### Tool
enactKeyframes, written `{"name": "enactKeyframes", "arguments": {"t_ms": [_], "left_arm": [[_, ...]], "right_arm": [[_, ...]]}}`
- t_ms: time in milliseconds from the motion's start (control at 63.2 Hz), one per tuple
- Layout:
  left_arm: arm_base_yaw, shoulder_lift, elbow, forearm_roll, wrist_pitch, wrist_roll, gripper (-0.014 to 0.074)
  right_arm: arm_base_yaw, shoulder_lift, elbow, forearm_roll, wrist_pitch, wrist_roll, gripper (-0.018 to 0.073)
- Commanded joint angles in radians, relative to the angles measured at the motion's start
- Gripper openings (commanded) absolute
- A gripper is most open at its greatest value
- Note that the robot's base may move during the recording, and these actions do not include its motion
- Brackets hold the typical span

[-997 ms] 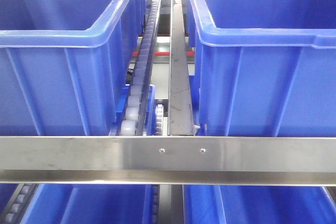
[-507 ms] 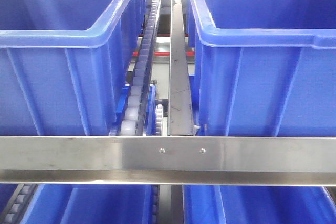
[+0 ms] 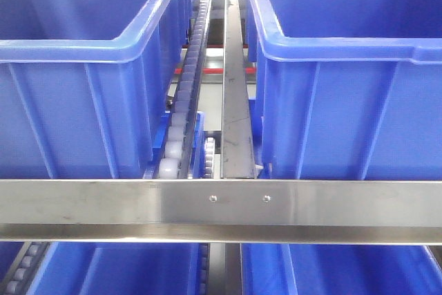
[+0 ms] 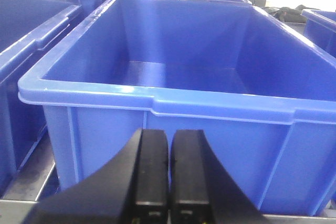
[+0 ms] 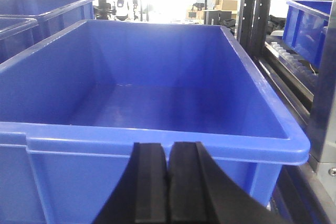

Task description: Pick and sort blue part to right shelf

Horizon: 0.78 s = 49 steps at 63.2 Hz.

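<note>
— While my jaws are hanging in front of these bins, where is the blue part lying from them?

— Nowhere I am seeing. Ahead of my left gripper a blue bin is showing a bare floor; ahead of my right gripper another bin is looking just as bare. So I cannot tell its direction, its long axis, or which arm is nearer.

— And your jaws?

— Both pairs are pressed together, pads touching, gripping nothing.

— What about the surface and the room?

— The right shelf is presenting its steel front rail below me, roller tracks running between bins. I am judging there is open space above both rims.
</note>
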Motion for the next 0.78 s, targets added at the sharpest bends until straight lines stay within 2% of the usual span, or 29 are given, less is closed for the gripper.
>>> {"name": "enactKeyframes", "arguments": {"t_ms": [0, 760], "left_arm": [[0.003, -0.022, 0.021, -0.01, -0.09, -0.007, 0.0123], [0.003, -0.022, 0.021, -0.01, -0.09, -0.007, 0.0123]], "right_arm": [[-0.008, -0.021, -0.022, 0.002, -0.092, -0.006, 0.0058], [-0.008, -0.021, -0.022, 0.002, -0.092, -0.006, 0.0058]]}}
